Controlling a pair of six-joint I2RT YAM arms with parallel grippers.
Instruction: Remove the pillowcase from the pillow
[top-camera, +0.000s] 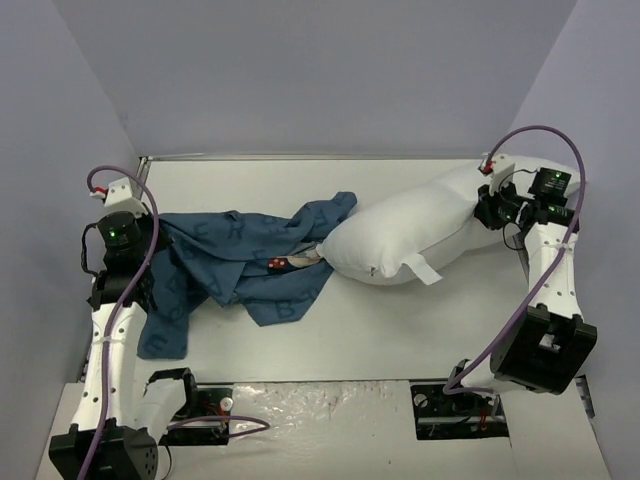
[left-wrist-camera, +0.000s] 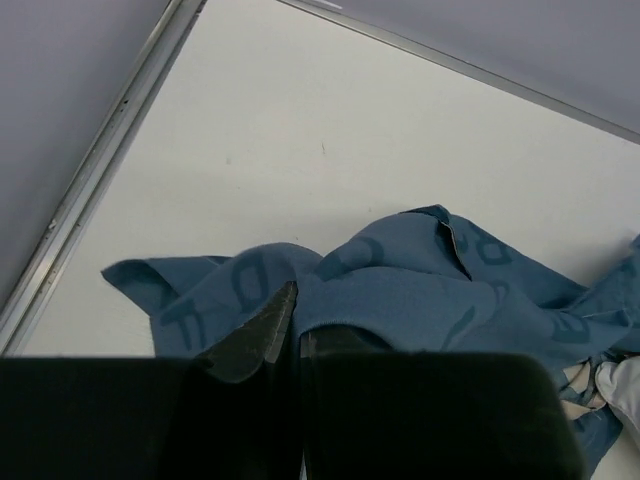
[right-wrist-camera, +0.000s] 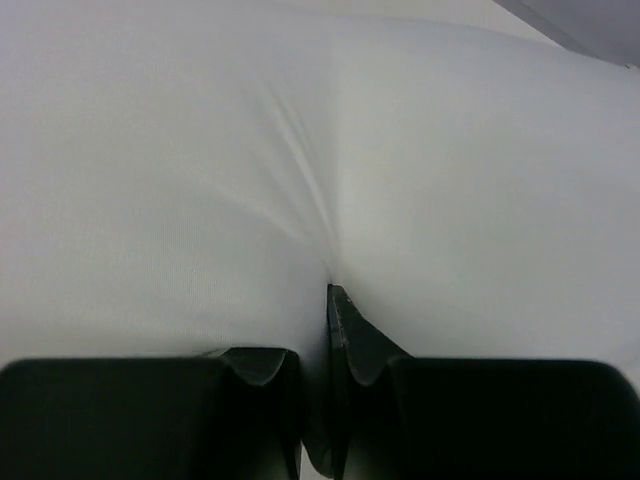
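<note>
The dark-blue pillowcase (top-camera: 245, 265) lies crumpled on the left half of the white table (top-camera: 400, 335). It is almost wholly off the pillow (top-camera: 410, 235) and spreads from beside the left arm toward the middle. A small patch of red and cream print shows among its folds near the centre. The plain white pillow rests on the right half of the table, slanting from its near-left corner up to the far right. That near-left corner touches the bunched right end of the pillowcase; whether any of it sits inside the cloth cannot be told. A small white tag (top-camera: 422, 268) sticks out from the pillow's near edge.

The left arm's fingers (left-wrist-camera: 255, 335) are closed on a fold of the pillowcase, and the blue cloth with its darker letters rises in a ridge right at their tips. Bare table and a metal edge strip (left-wrist-camera: 95, 185) lie beyond.

The right arm's fingers (right-wrist-camera: 360, 345) are closed on the right half of the pillow. They pinch the white fabric so that creases fan out from the point between them.
</note>
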